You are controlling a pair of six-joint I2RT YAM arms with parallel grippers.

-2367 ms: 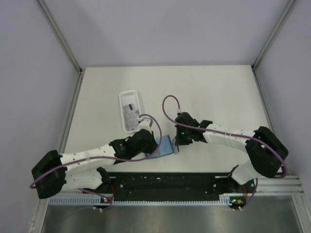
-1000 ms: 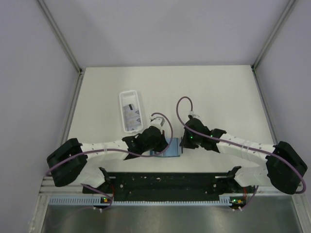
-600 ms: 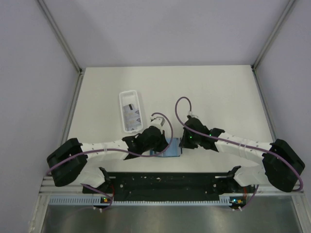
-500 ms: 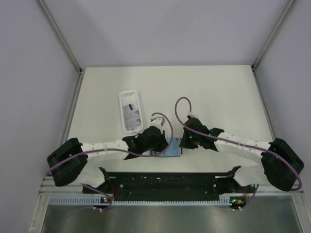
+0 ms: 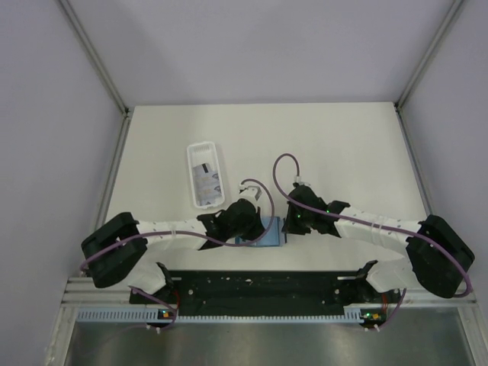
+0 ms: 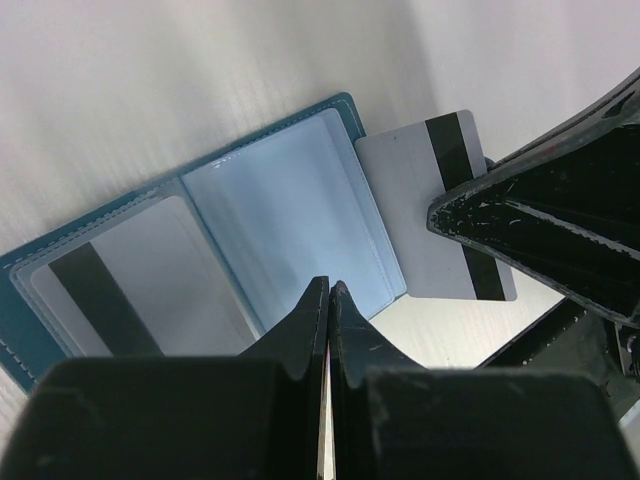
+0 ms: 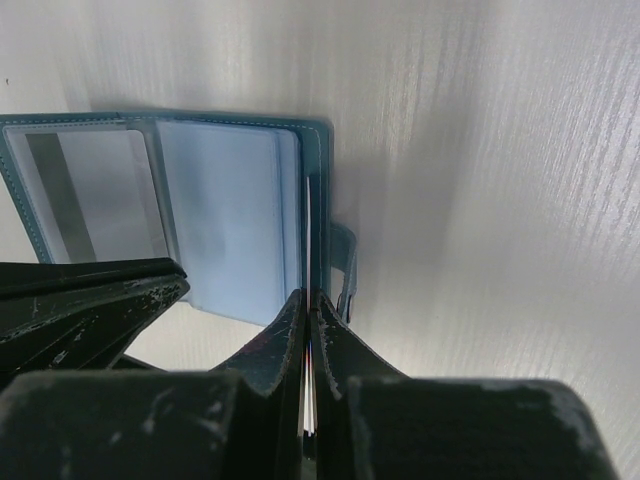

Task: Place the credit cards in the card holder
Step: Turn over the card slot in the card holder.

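Pinning the open card holder (image 6: 270,200) flat near the table's (image 5: 343,152) near edge, my left gripper (image 6: 328,290) is closed, empty. Right gripper (image 7: 308,300), clamped on a card (image 6: 410,200), has crept to the right pocket's mouth, so insertion's next.

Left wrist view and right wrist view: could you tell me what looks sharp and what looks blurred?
Left wrist: card holder and striped card crisp, the left gripper dark and soft. Right wrist: right gripper blurred, card holder sharp.
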